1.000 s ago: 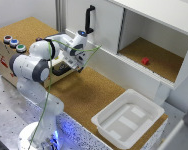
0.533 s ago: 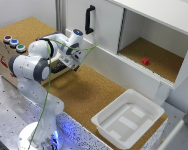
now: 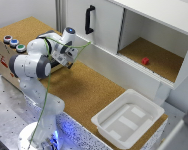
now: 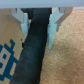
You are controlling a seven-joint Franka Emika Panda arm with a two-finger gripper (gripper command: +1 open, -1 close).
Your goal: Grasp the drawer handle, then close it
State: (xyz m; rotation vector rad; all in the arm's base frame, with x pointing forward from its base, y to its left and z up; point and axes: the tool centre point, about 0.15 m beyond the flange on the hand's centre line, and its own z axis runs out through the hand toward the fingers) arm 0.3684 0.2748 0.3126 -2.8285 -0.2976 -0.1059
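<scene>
The drawer [image 4: 31, 55] shows in the wrist view as a black handle beside a tan panel with blue print. It belongs to the tan box [image 3: 5, 52] with coloured round buttons [image 3: 14, 43], at the exterior view's left on the cork bench [image 3: 89, 92]. In the exterior view the arm hides that spot.

The gripper [image 4: 37, 27] sits right at the drawer. Its jaws are closed on the handle, with one white finger on each side of it. They hold the black drawer handle.

To do this step well, I think the jaws should line up square with the handle, slide in slowly, and squeeze only when the handle sits between them. Then the push should go straight into the box, so the drawer does not jam sideways.
</scene>
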